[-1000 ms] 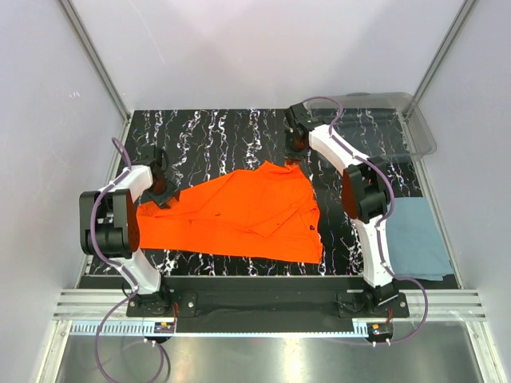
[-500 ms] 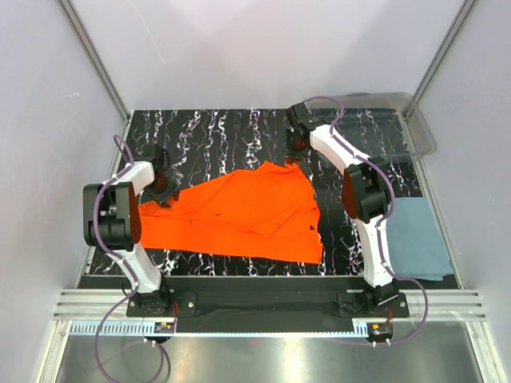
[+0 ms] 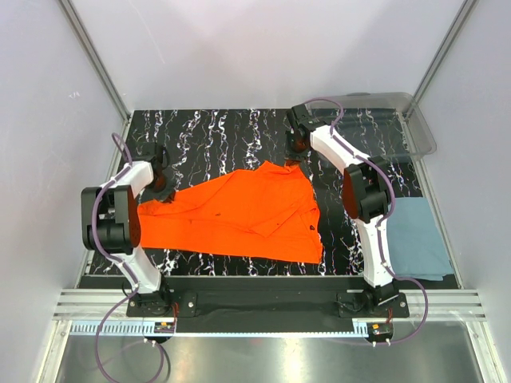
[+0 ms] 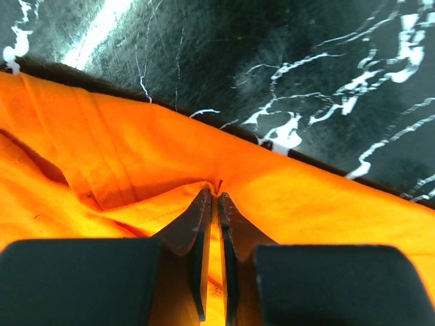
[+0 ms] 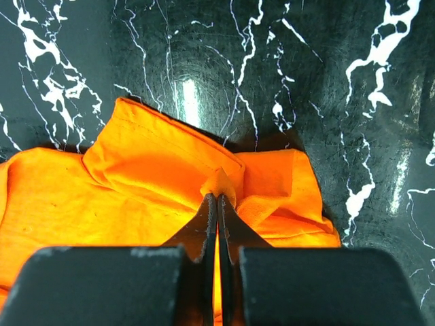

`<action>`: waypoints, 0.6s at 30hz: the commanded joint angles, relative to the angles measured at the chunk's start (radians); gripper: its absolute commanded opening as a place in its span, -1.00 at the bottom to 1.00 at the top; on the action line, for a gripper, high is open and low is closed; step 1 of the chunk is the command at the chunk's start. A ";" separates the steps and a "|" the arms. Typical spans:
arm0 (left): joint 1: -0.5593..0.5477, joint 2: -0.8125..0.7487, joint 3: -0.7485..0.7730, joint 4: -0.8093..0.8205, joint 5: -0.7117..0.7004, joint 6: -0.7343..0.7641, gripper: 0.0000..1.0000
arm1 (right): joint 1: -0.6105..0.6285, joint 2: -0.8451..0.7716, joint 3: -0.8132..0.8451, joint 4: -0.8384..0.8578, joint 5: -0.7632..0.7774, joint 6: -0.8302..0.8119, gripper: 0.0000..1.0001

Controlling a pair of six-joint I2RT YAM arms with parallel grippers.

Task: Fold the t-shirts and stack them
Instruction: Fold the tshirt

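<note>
Loses the left edge of the blue-grey t-shirt [image 3: 419, 239] behind the right arm [image 3: 371, 207]. Crops the orange t-shirt [image 4: 102, 156] at both wrist views' edges. Cannot tell from above how left claw [image 3: 158, 188] grips: too small.

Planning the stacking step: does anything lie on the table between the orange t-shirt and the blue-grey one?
No loose object lies on the bare marble table between the orange t-shirt and the blue-grey t-shirt. Only the right arm rises from its base over that strip.
</note>
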 commanded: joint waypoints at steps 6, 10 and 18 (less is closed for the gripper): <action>-0.004 -0.142 0.019 0.011 -0.065 0.041 -0.85 | -0.008 -0.116 0.001 0.021 -0.007 -0.009 -1.00; -0.005 -0.157 0.052 0.020 -0.096 0.122 -1.00 | -0.007 -0.134 -0.001 0.028 0.004 -0.012 -1.00; 0.016 -0.079 0.208 0.115 -0.150 0.292 -1.00 | -0.027 -0.165 0.036 0.103 0.068 -0.053 -1.00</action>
